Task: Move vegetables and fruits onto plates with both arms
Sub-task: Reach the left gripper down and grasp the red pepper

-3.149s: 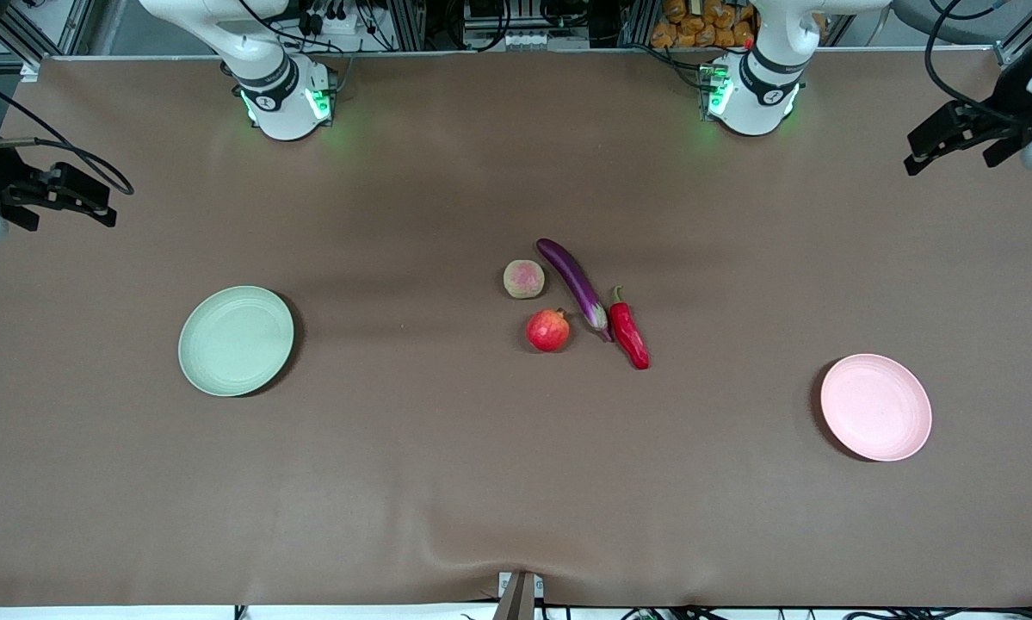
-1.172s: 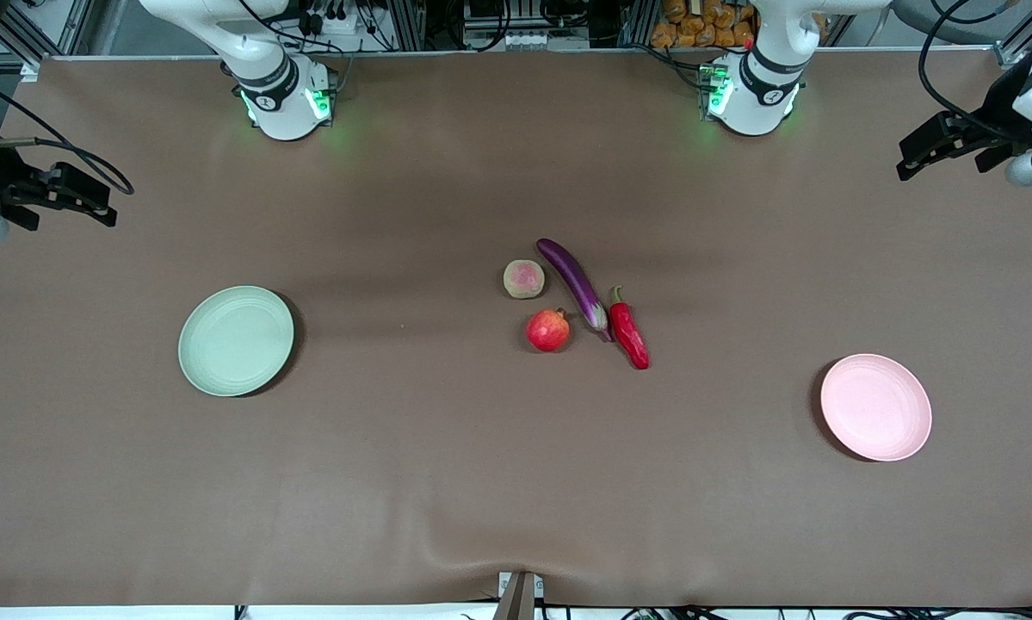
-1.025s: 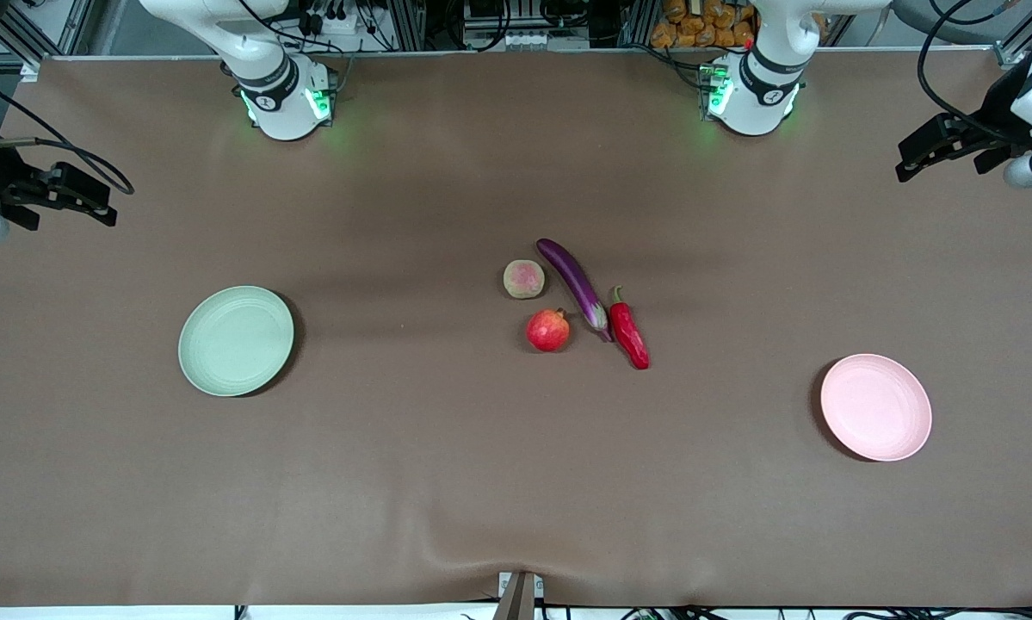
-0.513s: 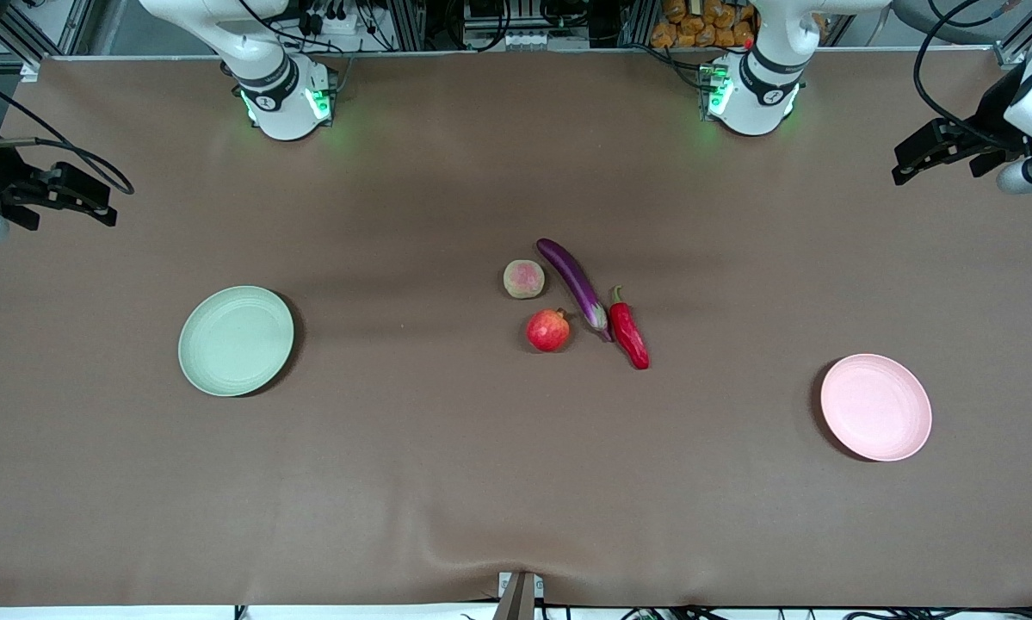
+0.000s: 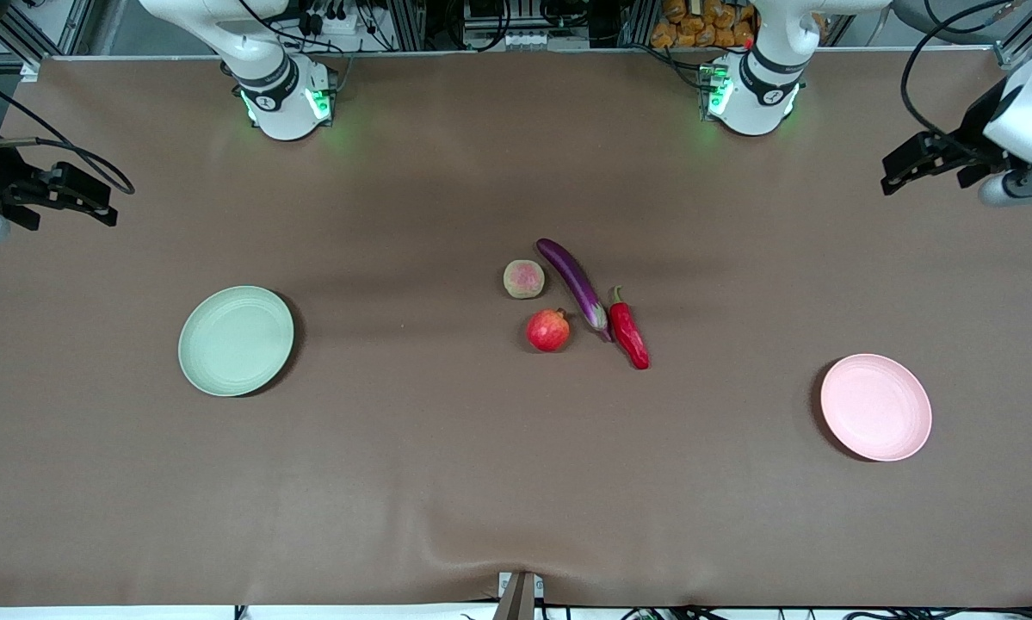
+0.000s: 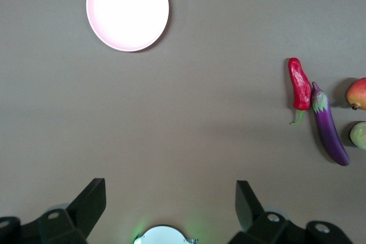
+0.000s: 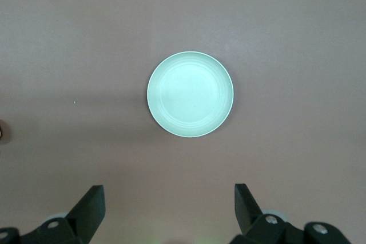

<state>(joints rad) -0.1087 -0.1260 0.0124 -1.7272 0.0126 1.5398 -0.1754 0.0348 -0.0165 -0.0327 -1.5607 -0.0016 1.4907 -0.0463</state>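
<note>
A purple eggplant point(image 5: 575, 282), a red chili pepper point(image 5: 629, 331), a red pomegranate point(image 5: 548, 331) and a tan-green fruit point(image 5: 524, 279) lie together mid-table. The pale green plate point(image 5: 236, 341) sits toward the right arm's end, the pale pink plate point(image 5: 876, 406) toward the left arm's end. My left gripper point(image 5: 903, 164) hangs open and empty high over the table's edge at the left arm's end; its wrist view shows the pink plate point(image 6: 127, 8), chili point(image 6: 299, 86) and eggplant point(image 6: 329, 125). My right gripper point(image 5: 85, 200) is open and empty over the right arm's end; its wrist view shows the green plate point(image 7: 190, 94).
The brown table cloth point(image 5: 447, 482) has a small wrinkle at its front edge. Racks, cables and a bag of orange items point(image 5: 696, 21) stand past the table by the arm bases.
My left gripper has drifted inward from the table's end toward the middle. The right arm and all the produce have stayed still.
</note>
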